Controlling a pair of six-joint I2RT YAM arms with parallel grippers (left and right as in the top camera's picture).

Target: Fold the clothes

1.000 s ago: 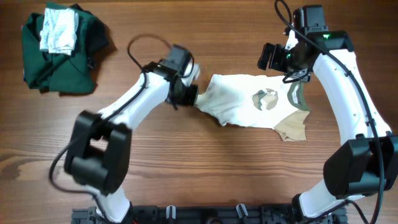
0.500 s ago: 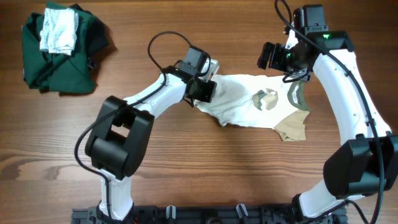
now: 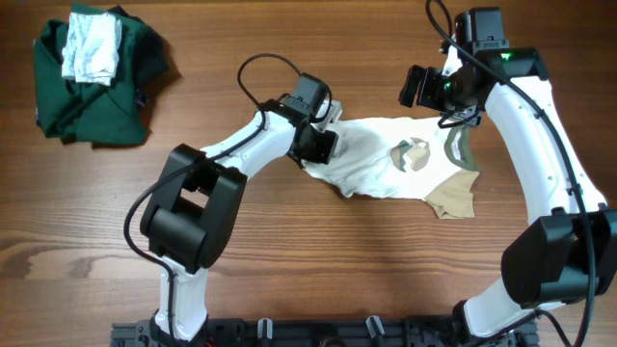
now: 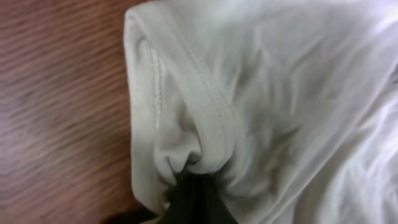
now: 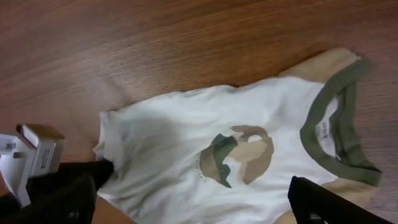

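The clothes (image 3: pixel 371 164) are a small white shirt with tan sleeves, a green collar (image 5: pixel 323 121) and a chest print, lying flat on the wooden table (image 3: pixel 289 251) at centre right. My left gripper (image 3: pixel 323 145) is at the shirt's left end, shut on its bottom hem. In the left wrist view that hem (image 4: pixel 205 124) bunches into the dark tips of the left gripper (image 4: pixel 198 196). My right gripper (image 3: pixel 429 89) hovers open above the shirt's far edge. In the right wrist view the shirt (image 5: pixel 186 143) lies below the right gripper (image 5: pixel 193 205), whose fingers (image 5: pixel 317 199) are wide apart.
A large dark green garment (image 3: pixel 92 92) is piled at the far left corner, with a whitish folded cloth (image 3: pixel 93 48) on top. The left arm's cable loops over the table behind the gripper.
My left gripper has moved rightward over the shirt's left end, which lies about where it was, and the cloth has bunched. The right arm has not moved.
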